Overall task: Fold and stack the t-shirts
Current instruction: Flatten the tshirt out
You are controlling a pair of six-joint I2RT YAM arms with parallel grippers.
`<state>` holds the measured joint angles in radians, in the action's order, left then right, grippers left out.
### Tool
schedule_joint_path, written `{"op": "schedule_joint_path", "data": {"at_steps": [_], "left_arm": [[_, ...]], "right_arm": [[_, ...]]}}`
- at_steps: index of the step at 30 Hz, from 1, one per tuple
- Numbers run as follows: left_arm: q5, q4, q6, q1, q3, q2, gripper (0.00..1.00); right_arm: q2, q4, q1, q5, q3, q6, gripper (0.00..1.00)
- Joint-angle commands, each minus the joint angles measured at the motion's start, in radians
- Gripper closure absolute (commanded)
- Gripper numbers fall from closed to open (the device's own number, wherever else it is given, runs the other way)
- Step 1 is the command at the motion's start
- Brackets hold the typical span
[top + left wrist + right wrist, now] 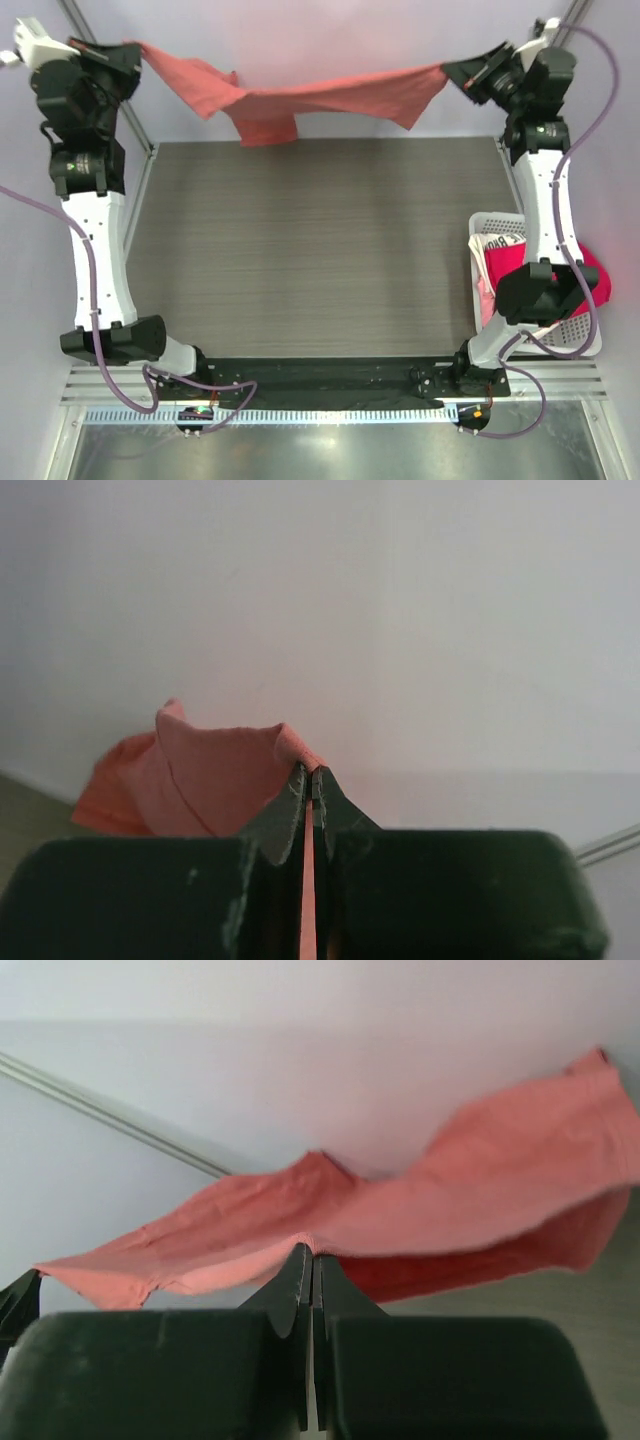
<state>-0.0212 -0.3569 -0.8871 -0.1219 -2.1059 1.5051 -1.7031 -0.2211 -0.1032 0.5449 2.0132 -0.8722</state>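
Got the coral shirt strung up in the air between both arms, out over the far edge of the counter; left gripper is clamped on a thin sliver of cloth at one end, right gripper is pinched tight on an edge at the other.

My worry: both bites look tiny (barely an edge between the jaws on the left), so any extra pull apart could yank the cloth out of one side, and then the whole thing swings down off the other. It also sags in the middle with a sleeve dangling, so if I lower it as is I reckon it lands bunched, or partly past the far edge.

Surface is grey wood-grain and looks matte, probably enough drag for smoothing; pale walls close all round, metal rails in the far corners. Basket sits at the right near corner with the pink shirt and white shirt in it; my right elbow crosses it in the top view.
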Motion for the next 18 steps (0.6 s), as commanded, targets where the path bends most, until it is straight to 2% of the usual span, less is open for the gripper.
{"op": "schedule_joint_path", "data": {"at_steps": [1, 3, 4, 7, 9, 15, 18], "left_arm": [[-0.089, 0.062, -0.006, -0.004, 0.287, -0.028, 1.0], [-0.057, 0.061, 0.002, -0.004, 0.41, -0.138, 1.0], [-0.033, 0.052, 0.008, -0.004, 0.535, -0.187, 1.0], [0.047, 0.006, 0.01, -0.005, 0.76, -0.371, 1.0], [0.095, -0.089, 0.01, -0.004, 0.848, -0.492, 1.0], [0.04, -0.206, 0.017, -0.004, 1.174, -0.719, 1.0], [0.03, -0.238, 0.023, -0.004, 1.312, -0.836, 1.0]], "right_arm": [[-0.009, 0.068, -0.006, 0.07, -0.224, -0.025, 0.99], [0.039, 0.087, -0.006, 0.052, -0.393, -0.002, 0.99], [0.057, 0.089, -0.007, 0.044, -0.448, 0.005, 0.99], [0.143, 0.101, -0.006, 0.026, -0.688, 0.038, 0.99], [0.178, 0.1, -0.007, 0.02, -0.778, 0.065, 0.99], [0.362, 0.078, -0.006, -0.014, -1.106, 0.147, 0.98], [0.486, 0.039, -0.006, -0.034, -1.238, 0.191, 0.82]]}}
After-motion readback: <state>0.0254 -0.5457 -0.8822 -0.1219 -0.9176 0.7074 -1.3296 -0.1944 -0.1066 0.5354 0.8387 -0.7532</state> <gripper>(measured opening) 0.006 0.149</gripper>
